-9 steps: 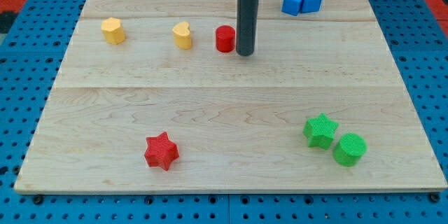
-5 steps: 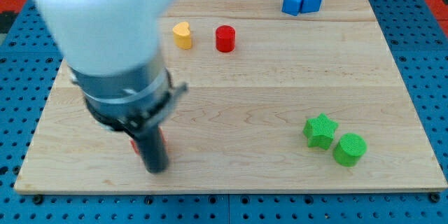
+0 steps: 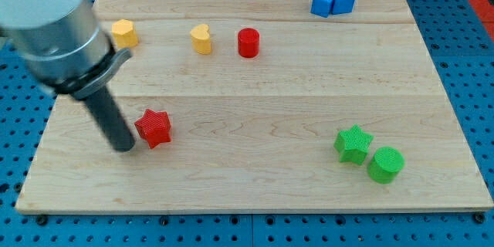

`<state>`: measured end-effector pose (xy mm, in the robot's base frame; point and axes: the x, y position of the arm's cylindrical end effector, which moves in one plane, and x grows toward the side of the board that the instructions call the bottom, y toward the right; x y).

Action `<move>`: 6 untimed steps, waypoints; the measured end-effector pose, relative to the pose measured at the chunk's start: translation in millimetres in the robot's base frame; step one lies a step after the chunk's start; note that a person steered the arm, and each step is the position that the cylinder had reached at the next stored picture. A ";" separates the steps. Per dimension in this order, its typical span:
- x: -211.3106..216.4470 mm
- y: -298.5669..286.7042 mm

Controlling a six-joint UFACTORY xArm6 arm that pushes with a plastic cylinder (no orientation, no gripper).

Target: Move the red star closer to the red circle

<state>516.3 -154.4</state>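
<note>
- No containers on the board; all blocks lie loose on the wood.
- No gripper on this arm: only a dark rod, so nothing is held.
- My tip is down on the board at the view's lower left, just left of the red star, touching it or nearly so; contact not resolvable.
- Red star: left of board centre, below the middle seam of the planks.
- Red circle: upper part of the board, well apart from the red star, up and to the view's right of it.
- Bare wood lies between the red star and the red circle.
- Yellow heart: just left of the red circle, a small gap between them.
- Second yellow block: upper left, partly behind the arm's grey housing; shape unclear.
- Two blue blocks: top right edge, touching one another.
- Green star and green circle: lower right, side by side and touching, well away from the tip.
</note>
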 end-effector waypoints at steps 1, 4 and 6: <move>-29.2 60.5; -124.7 213.8; -131.3 271.7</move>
<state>385.1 117.2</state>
